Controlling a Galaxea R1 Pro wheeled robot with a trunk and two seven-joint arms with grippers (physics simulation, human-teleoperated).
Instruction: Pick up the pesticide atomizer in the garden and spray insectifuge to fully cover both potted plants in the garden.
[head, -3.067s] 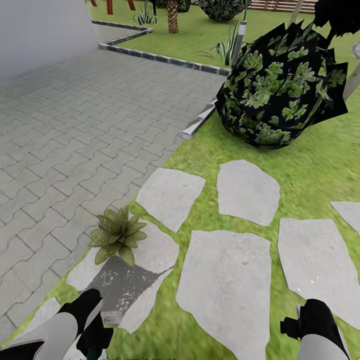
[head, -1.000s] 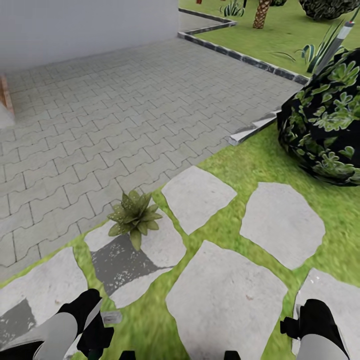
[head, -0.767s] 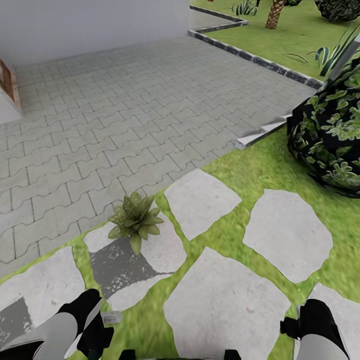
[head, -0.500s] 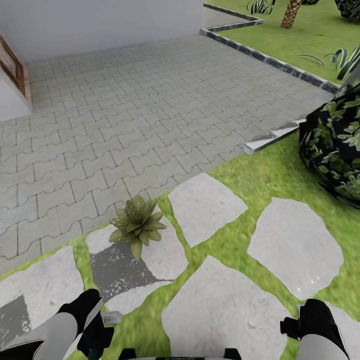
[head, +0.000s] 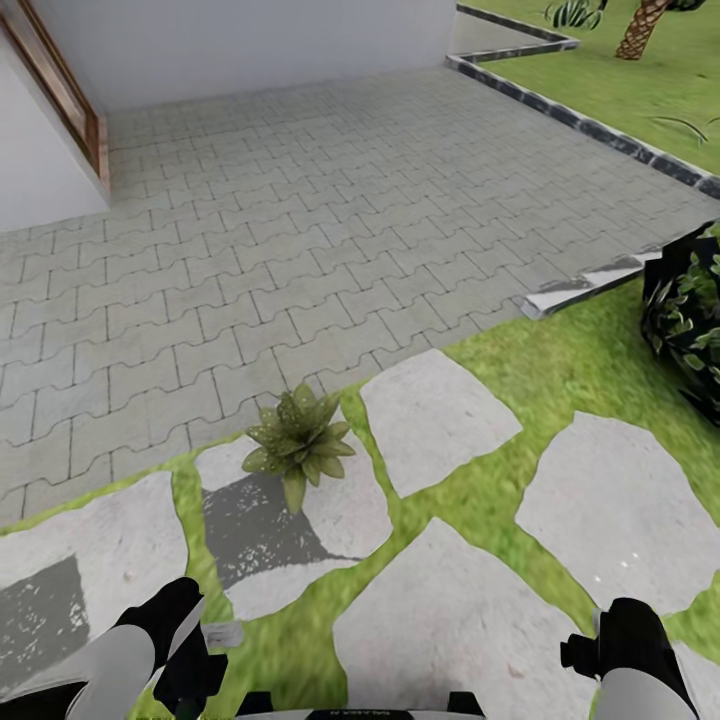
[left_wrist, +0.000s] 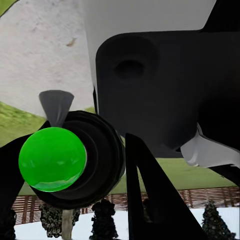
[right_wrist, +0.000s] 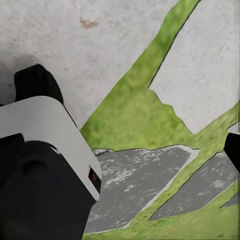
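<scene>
One potted plant (head: 298, 445), a low rosette of pointed olive leaves, sits on a stepping stone at the lawn's edge, ahead of my left arm. The pesticide atomizer (left_wrist: 52, 159) is seen end-on in the left wrist view as a round green base in a dark ring, with black fingers on both sides. My left gripper (left_wrist: 75, 185) is shut on it. In the head view its pale trigger head (head: 222, 634) sticks out beside my left wrist. My right gripper (head: 590, 655) hangs low at the right, one fingertip (right_wrist: 233, 150) at the picture's edge, nothing between its fingers.
Grey paving (head: 300, 230) spreads ahead up to a white wall with a wooden door frame (head: 60, 90). Stepping stones (head: 440, 420) lie in the grass around me. A big dark bush (head: 690, 320) stands at the right, in front of a stone kerb (head: 590, 285).
The camera has turned left: the bush has slid to the right edge and a wooden door frame has come in at the left. Both arms hold the same pose.
</scene>
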